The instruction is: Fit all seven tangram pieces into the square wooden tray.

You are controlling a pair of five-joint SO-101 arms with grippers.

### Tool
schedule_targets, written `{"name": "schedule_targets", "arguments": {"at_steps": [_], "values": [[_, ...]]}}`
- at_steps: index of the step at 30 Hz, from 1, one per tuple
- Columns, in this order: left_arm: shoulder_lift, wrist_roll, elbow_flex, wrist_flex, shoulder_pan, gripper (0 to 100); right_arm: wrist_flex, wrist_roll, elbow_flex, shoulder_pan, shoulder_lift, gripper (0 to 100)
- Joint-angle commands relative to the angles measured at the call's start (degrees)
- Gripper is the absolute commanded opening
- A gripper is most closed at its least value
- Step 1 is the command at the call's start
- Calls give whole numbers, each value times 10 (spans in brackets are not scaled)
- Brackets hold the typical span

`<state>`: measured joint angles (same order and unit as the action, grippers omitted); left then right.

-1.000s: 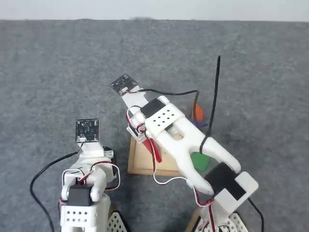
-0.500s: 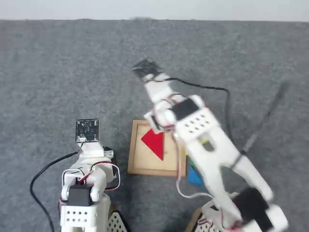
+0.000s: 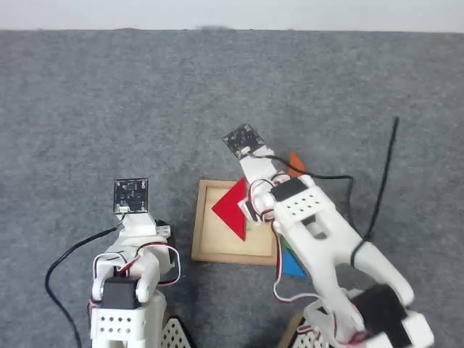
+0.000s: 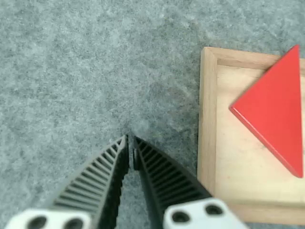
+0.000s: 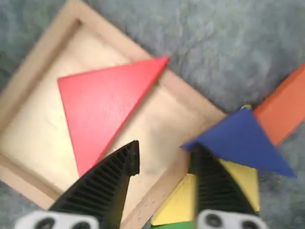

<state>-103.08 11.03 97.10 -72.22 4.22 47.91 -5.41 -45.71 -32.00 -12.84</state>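
Progress: one piece of seven is lying in the tray (image 3: 197, 217). This is the red triangle (image 3: 232, 206), flat and sharp-edged, with one tip appearing to ride the rim at 1 o'clock. The blue triangle (image 5: 238, 140), yellow piece (image 5: 183, 202) and orange piece (image 5: 286, 102) are lying outside at 3 o'clock. The right claw (image 5: 167, 152) is hanging open and empty over the tray. The left claw (image 4: 131, 140) is sitting closed and empty over the desk (image 3: 109, 94) at 9 o'clock.
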Motion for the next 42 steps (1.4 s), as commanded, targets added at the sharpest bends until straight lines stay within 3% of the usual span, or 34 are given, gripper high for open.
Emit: {"name": "schedule_targets", "arguments": {"at_steps": [1,16,42], "values": [[-11,-4,-7,-1,4,14,-12,-11,29,-19,22,37],[-11,-4,-7,-1,4,14,-47,-33,45,-114,65,32],[-11,-4,-7,-1,4,14,-47,-39,77,-109,55,32]]}}
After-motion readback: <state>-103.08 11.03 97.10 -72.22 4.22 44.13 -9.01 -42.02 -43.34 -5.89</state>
